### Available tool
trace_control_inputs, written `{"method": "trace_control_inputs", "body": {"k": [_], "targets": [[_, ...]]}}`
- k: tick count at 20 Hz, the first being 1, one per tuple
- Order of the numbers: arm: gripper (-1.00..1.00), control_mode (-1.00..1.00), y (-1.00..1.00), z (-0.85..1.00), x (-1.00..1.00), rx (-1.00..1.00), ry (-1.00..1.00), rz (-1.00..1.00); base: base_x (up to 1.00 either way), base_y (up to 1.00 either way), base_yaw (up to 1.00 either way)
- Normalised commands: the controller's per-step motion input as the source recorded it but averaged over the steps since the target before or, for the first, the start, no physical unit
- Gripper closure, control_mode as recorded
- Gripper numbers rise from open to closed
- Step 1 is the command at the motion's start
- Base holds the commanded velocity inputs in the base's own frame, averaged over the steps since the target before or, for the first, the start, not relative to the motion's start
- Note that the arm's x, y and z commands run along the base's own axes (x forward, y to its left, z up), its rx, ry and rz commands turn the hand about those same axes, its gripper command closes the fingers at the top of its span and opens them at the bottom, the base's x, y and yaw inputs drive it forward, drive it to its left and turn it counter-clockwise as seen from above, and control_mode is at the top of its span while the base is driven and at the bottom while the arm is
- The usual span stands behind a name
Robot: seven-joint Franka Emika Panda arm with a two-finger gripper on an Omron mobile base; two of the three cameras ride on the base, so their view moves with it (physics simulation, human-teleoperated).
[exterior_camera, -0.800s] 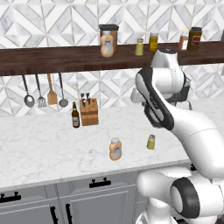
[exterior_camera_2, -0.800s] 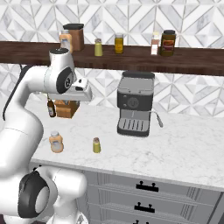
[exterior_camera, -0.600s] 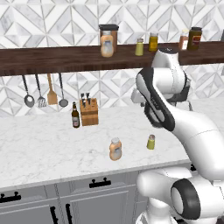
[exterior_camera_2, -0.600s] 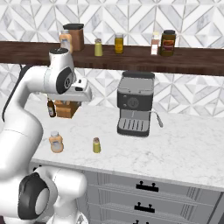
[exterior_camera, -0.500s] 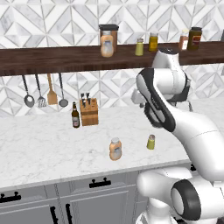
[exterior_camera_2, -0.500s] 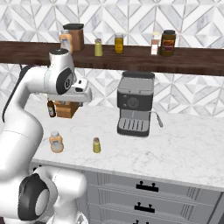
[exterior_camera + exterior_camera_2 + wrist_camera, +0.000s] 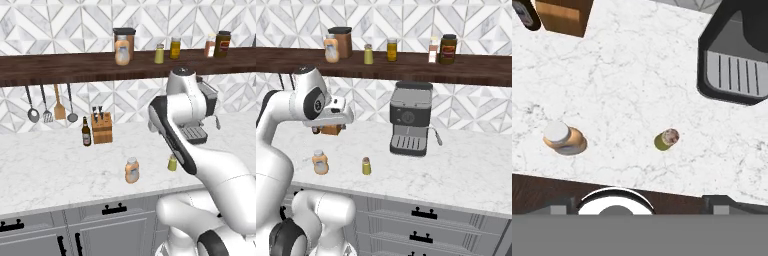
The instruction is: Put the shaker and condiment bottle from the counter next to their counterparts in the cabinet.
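Shaker: the small yellow-green shaker (image 7: 667,138) with its grey cap stands upright on the marble bench (image 7: 45,170), near the front edge and free of any grip.
Bottle: the peach-orange condiment bottle (image 7: 563,140) stands upright on the same bench, to the shaker's left in the base views, near it but apart.
Counterparts: a matching orange bottle (image 7: 122,50) and a matching yellow-green shaker (image 7: 159,53) stand up on the dark wooden shelf (image 7: 60,70), with a gap between them.
Pincer: it hangs high above the bench, looking straight down on both things; judged from its setting, the jaws stand wide apart and hold nothing.
Step in hand: the approach to the first pick, as judged; neither thing has been lifted yet, so the task is at its start.
Next move: the arm would need to come down over one of the two, most likely the shaker, which lies nearer the middle of the hand view, centre the jaws around its body and close. The shaker is small and light, so a poor line-up could tip it.
Shelf contents: besides the counterparts, a big dark-lidded jar (image 7: 127,37) right behind the orange bottle, an amber jar (image 7: 175,48), and further right a white-capped bottle (image 7: 210,45) and a dark-lidded jar (image 7: 223,44).
Bench, further out: a coffee machine (image 7: 410,119) to the right, a knife block (image 7: 102,128) and a brown glass bottle (image 7: 86,133) at the back.
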Motion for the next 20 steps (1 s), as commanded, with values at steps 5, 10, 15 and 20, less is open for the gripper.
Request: {"method": "trace_control_inputs", "body": {"k": [5, 10, 15, 20], "targets": [[-1.0, -1.0, 0.03, -0.31, -0.04, -0.03, 0.0, 0.11, 0.0, 0.0, 0.0], [-1.0, -1.0, 0.01, -0.4, 0.0, -0.11, 0.0, 0.19, 0.0, 0.0, 0.0], [-1.0, -1.0, 0.16, -0.31, 0.0, -0.09, 0.0, 0.23, 0.0, 0.0, 0.0], [-1.0, -1.0, 0.02, -0.25, 0.0, -0.05, 0.03, 0.31, 0.0, 0.0, 0.0]]}}
